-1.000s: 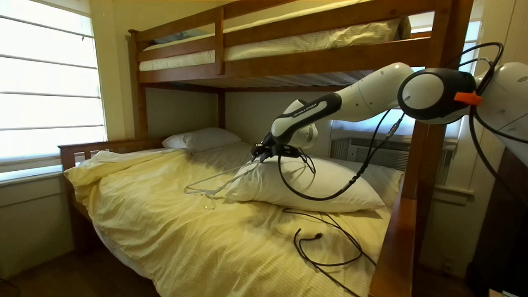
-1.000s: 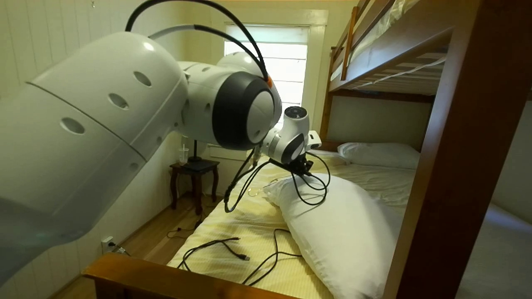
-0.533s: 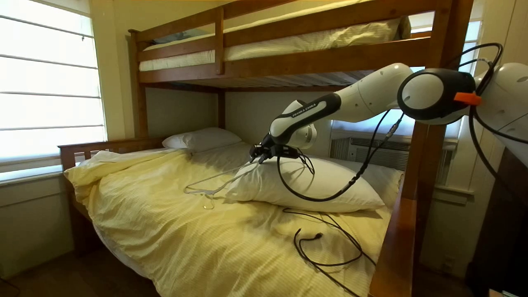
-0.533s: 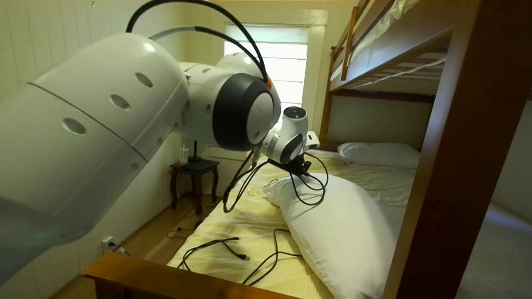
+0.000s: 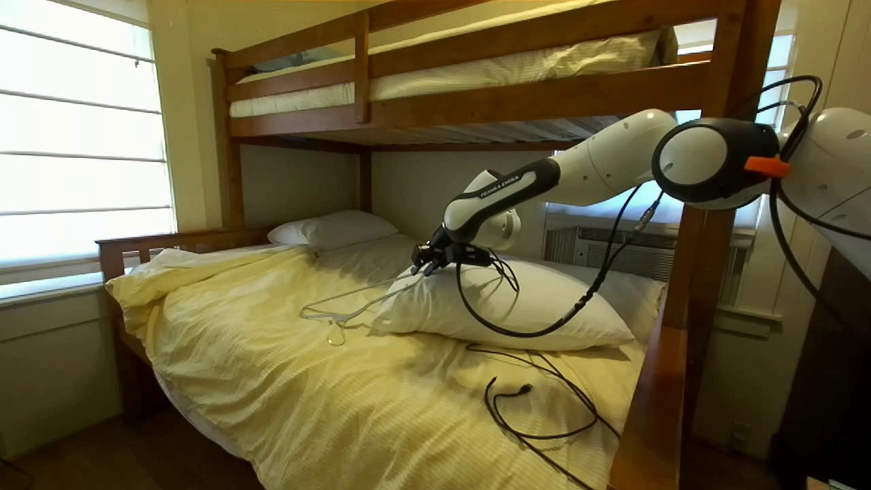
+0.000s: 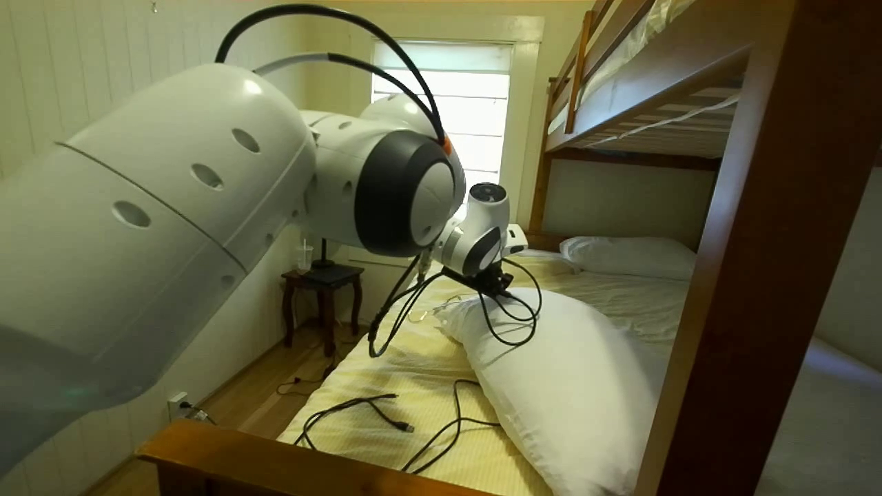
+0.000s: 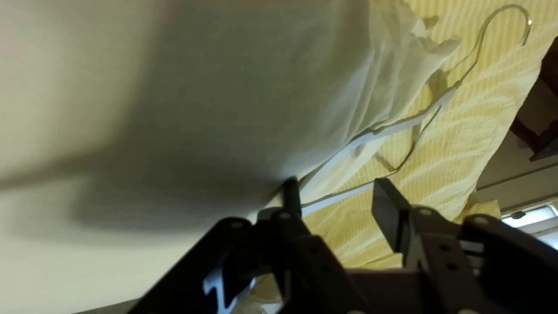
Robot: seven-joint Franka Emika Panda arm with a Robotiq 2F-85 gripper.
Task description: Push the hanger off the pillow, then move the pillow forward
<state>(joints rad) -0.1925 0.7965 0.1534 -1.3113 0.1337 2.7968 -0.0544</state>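
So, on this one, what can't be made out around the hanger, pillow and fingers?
Wrist view: the corner of the hanger nearest the fingers, hidden behind one of them; whether they touch is unclear.
Wrist view: fabric detail on most of the pillow, blurred.
In an exterior view: the pillow's near end, cut off by the bottom edge and partly covered by the bedpost.
Same view: most of the hanger, too thin and small to trace.
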